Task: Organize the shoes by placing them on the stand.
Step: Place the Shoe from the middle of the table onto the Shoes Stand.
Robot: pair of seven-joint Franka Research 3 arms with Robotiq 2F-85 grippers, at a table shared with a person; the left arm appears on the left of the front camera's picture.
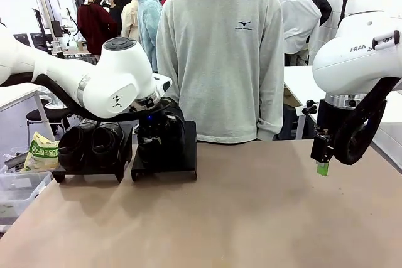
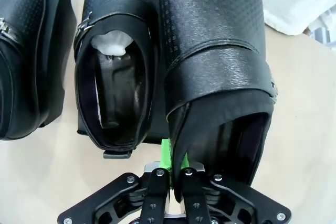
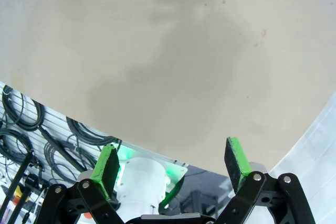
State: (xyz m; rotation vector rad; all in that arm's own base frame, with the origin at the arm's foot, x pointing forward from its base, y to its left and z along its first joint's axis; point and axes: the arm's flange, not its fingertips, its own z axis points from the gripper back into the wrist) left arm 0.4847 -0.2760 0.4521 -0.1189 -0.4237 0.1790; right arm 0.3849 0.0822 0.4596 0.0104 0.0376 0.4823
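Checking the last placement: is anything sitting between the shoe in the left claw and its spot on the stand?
Nothing visible does. The left claw is shut on the shoe by its heel edge, and the shoe lies beside another shoe over the black stand.

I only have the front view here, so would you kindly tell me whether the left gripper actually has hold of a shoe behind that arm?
Observer: Yes. In the left wrist view the left gripper is shut on the heel rim of a glossy black leather slip-on shoe.
Operator: Thank you. Is there a shoe beside it?
Observer: Yes, a second black buckled shoe lies right alongside, with white paper stuffing in its toe.
Operator: And the right gripper?
Observer: The right wrist view shows the right gripper open, nothing between its green pads.
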